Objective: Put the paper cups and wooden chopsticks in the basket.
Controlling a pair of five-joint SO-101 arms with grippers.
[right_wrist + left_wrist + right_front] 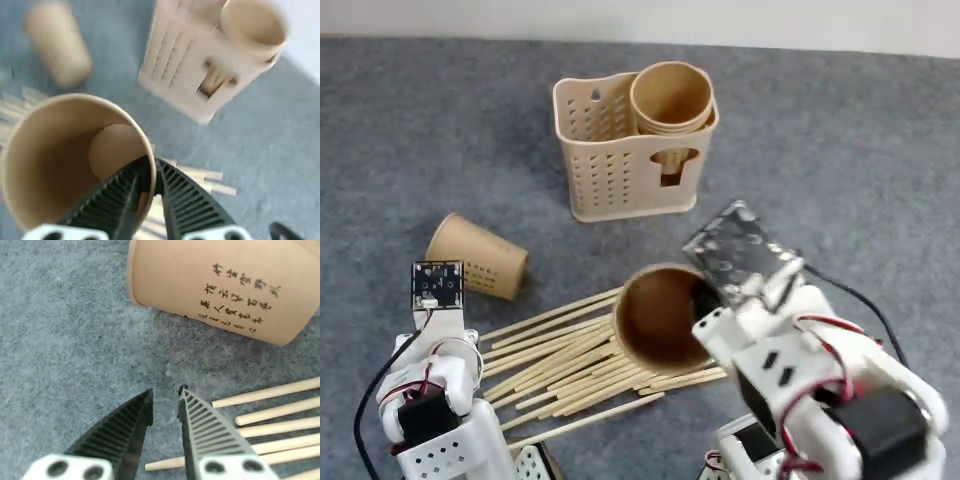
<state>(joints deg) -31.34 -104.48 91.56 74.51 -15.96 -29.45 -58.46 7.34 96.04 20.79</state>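
Observation:
My right gripper (pixel 152 167) is shut on the rim of a brown paper cup (pixel 658 317), held mouth-up above the chopstick pile; one finger is inside the cup (pixel 65 155), the other outside. The beige basket (pixel 610 165) stands at the back with stacked paper cups (pixel 672 98) in its right compartment. Another paper cup (pixel 475 255) lies on its side at the left. Wooden chopsticks (pixel 570 365) lie spread on the carpet. My left gripper (pixel 166 399) hovers slightly open over the carpet, just short of the lying cup (pixel 220 287), with chopstick ends (pixel 270 415) beside it.
Grey carpet (pixel 840 170) covers the table. The basket (pixel 200 70) is ahead of the held cup in the right wrist view, with the lying cup (pixel 57 45) off to one side.

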